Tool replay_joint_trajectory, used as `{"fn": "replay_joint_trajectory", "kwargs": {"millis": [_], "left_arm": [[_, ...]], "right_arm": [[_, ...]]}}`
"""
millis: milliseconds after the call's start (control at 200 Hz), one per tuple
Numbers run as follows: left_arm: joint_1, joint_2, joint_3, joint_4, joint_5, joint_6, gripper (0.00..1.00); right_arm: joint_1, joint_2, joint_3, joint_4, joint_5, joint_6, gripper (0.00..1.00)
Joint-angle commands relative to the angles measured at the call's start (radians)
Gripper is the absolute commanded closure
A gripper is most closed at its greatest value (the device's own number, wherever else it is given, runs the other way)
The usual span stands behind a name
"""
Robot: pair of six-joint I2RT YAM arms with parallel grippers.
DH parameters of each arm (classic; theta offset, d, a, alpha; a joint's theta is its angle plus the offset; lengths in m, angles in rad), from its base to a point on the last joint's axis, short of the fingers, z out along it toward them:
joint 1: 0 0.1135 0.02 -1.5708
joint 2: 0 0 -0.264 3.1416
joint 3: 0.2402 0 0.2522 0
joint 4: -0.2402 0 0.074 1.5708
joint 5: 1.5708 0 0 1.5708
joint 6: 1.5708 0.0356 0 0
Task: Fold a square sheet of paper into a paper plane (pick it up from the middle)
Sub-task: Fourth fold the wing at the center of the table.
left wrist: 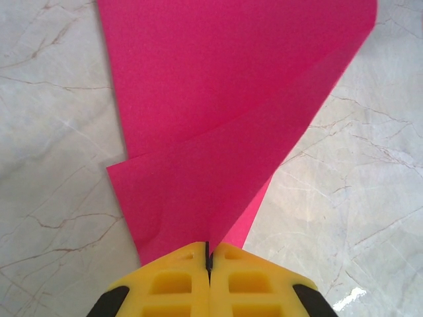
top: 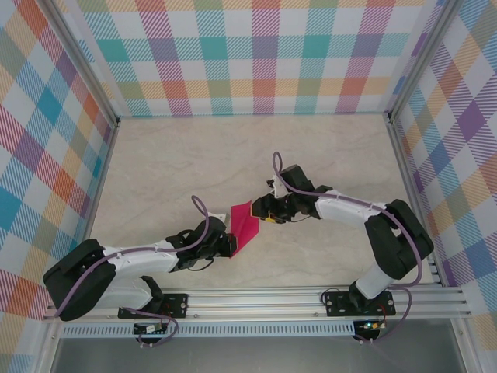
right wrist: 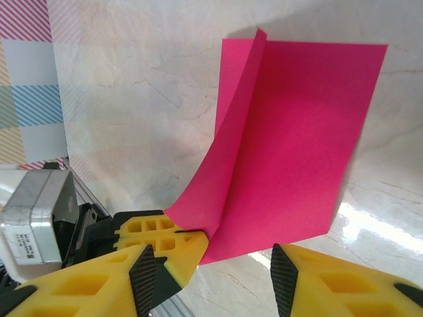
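The square sheet of paper (top: 245, 225) is magenta-pink, folded over on itself and lying on the table between the two arms, the folded flap slightly raised. My left gripper (top: 231, 244) is shut on its near lower point; in the left wrist view the yellow fingertips (left wrist: 209, 256) pinch the paper (left wrist: 231, 119) where its layers meet. My right gripper (top: 265, 211) is open at the sheet's right side. In the right wrist view its black-padded fingers (right wrist: 143, 276) stand wide apart, just below the paper's (right wrist: 297, 145) lower edge, without touching it. The left gripper's fingers (right wrist: 157, 239) show there too, clamped on the corner.
The marble-look tabletop (top: 194, 163) stretches behind and to both sides of the arms. Checked walls (top: 256, 54) close it in at the back and sides. An aluminium rail (top: 264, 299) runs along the near edge, under the arm bases.
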Motion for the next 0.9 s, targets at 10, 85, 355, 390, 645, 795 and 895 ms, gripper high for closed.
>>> {"fn": "replay_joint_trajectory", "kwargs": {"millis": [10, 85, 355, 390, 645, 795, 895], "left_arm": [[0.007, -0.006, -0.012, 0.017, 0.014, 0.003, 0.98], [0.007, -0.009, -0.009, 0.011, 0.012, 0.008, 0.98], [0.007, 0.001, 0.003, -0.008, 0.007, 0.020, 0.98], [0.008, 0.005, 0.003, -0.005, 0.009, 0.020, 0.98], [0.008, 0.022, 0.011, -0.002, 0.012, 0.016, 0.98], [0.008, 0.026, 0.005, 0.002, 0.016, 0.015, 0.99], [0.008, 0.024, 0.008, -0.003, 0.017, 0.017, 0.99]], "right_arm": [[0.025, 0.055, 0.037, 0.015, -0.048, 0.018, 0.48], [0.046, 0.088, 0.075, -0.017, -0.037, 0.014, 0.47], [0.076, 0.137, 0.127, -0.029, -0.028, 0.029, 0.45], [0.076, 0.141, 0.130, -0.035, -0.028, 0.031, 0.45], [0.080, 0.174, 0.143, -0.058, -0.023, 0.026, 0.45], [0.080, 0.163, 0.140, -0.081, -0.002, 0.025, 0.45], [0.080, 0.161, 0.142, -0.098, 0.008, 0.022, 0.45]]}}
